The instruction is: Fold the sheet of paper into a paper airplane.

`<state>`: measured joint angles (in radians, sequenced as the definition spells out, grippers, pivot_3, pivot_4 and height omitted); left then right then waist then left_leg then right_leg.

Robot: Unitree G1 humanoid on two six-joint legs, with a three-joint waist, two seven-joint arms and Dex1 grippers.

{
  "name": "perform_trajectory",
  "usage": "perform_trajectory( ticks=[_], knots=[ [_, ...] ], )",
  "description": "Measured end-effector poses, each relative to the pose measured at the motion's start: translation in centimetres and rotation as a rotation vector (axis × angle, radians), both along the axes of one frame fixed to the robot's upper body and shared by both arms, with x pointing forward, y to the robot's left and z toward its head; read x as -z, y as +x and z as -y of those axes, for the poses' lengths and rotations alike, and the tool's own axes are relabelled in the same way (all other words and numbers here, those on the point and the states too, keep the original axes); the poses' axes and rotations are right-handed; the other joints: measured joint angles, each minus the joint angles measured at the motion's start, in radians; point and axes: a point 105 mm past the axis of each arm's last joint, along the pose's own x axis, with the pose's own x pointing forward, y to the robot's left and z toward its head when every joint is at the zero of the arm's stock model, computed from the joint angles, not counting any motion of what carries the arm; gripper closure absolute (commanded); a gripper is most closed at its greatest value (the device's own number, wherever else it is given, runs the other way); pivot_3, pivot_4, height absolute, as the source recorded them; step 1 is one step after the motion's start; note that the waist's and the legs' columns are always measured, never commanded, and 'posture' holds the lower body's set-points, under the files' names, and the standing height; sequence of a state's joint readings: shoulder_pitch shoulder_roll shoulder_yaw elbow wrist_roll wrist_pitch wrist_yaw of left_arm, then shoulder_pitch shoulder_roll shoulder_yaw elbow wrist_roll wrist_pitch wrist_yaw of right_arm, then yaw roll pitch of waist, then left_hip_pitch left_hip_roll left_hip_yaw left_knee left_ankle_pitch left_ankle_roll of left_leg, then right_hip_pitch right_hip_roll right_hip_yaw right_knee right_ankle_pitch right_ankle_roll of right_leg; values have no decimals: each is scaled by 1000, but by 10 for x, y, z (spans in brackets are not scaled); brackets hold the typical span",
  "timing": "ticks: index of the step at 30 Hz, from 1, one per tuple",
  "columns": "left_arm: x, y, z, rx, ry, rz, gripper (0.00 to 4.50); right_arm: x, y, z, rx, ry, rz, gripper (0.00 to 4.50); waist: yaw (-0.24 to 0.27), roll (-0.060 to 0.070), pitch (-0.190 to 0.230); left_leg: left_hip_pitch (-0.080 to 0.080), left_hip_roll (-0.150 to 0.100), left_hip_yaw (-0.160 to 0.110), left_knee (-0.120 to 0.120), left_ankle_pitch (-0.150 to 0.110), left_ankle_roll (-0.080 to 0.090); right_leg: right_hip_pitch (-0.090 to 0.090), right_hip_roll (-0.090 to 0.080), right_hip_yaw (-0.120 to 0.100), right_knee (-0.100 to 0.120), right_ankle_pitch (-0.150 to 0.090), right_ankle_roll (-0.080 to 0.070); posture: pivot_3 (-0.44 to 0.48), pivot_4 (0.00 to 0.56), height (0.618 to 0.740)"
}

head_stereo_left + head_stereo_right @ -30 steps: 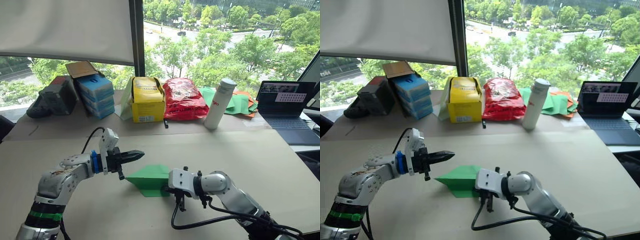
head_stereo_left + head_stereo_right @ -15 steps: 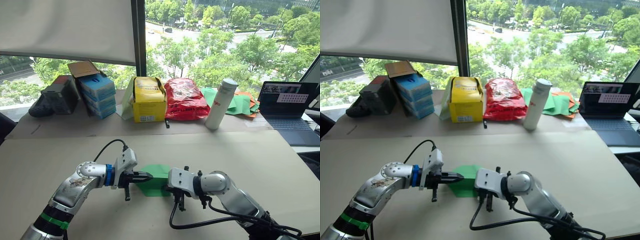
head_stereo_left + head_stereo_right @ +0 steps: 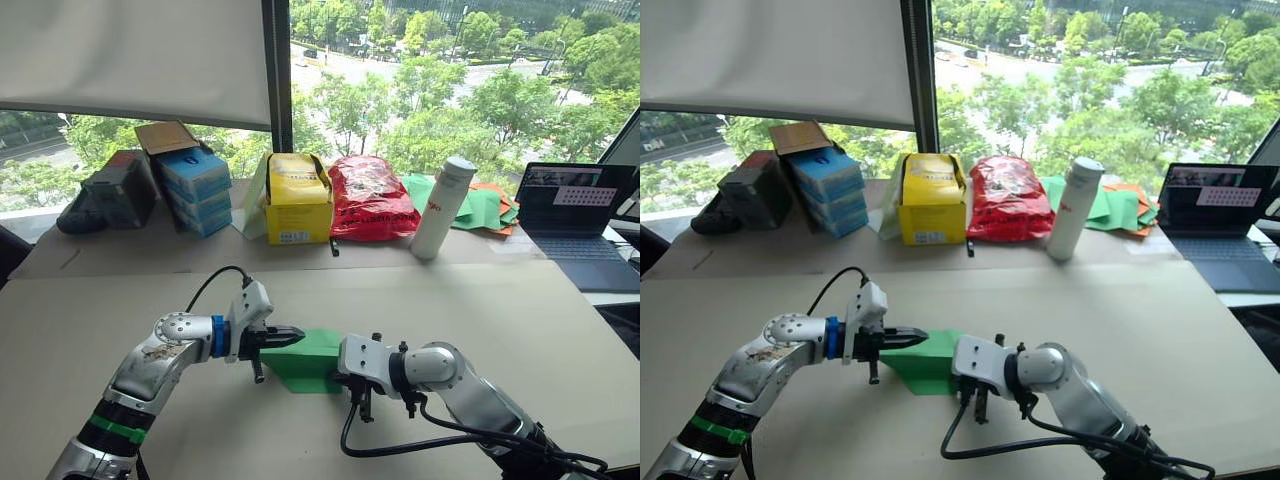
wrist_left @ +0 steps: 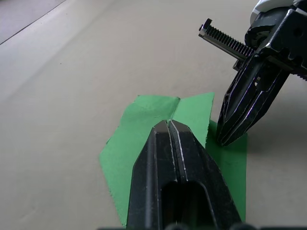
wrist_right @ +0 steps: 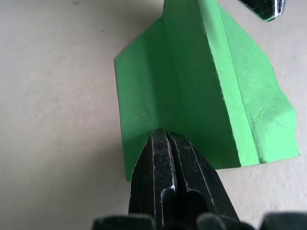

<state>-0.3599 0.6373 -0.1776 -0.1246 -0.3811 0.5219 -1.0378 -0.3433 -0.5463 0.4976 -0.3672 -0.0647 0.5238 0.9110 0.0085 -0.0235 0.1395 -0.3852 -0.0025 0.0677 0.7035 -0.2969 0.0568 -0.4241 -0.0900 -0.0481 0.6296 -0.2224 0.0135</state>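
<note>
Your bright green folded sheet of paper (image 3: 306, 357) lies on the big tan table (image 3: 520, 320), near the middle of the front part, right between your two arms. It has creases and folded-in flaps, and one flap stands up a little.

Your left gripper (image 3: 295, 337) comes in from the left with its two black fingers pressed together. The tip sits over the left part of the paper. You cannot tell for sure if it touches the sheet or floats just above it.

Your right gripper (image 4: 225, 139) comes in from the other side. Its two black fingers are pressed together too, with nothing between them. In the left wrist view its tip points down onto the right part of the green paper.

Far back by the window you see a yellow box (image 3: 296, 198), a red plastic bag (image 3: 367, 198), a tall white bottle (image 3: 440, 208), a stack of blue boxes (image 3: 192, 190) and a pile of green and orange sheets (image 3: 482, 207). An open dark laptop (image 3: 573, 215) sits at the far right. All of these are well apart from the paper.
</note>
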Motion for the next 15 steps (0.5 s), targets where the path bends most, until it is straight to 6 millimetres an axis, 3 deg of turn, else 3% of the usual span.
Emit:
perform_trajectory(
  ticks=[15],
  knots=[
    [15,-20,4,39,18,-42,4500,-4,-5,3,-5,-2,-31,4480,3,0,0,0,0,0,0,0,1,0,-1,0,0,0,0,0,150,740]
  ],
)
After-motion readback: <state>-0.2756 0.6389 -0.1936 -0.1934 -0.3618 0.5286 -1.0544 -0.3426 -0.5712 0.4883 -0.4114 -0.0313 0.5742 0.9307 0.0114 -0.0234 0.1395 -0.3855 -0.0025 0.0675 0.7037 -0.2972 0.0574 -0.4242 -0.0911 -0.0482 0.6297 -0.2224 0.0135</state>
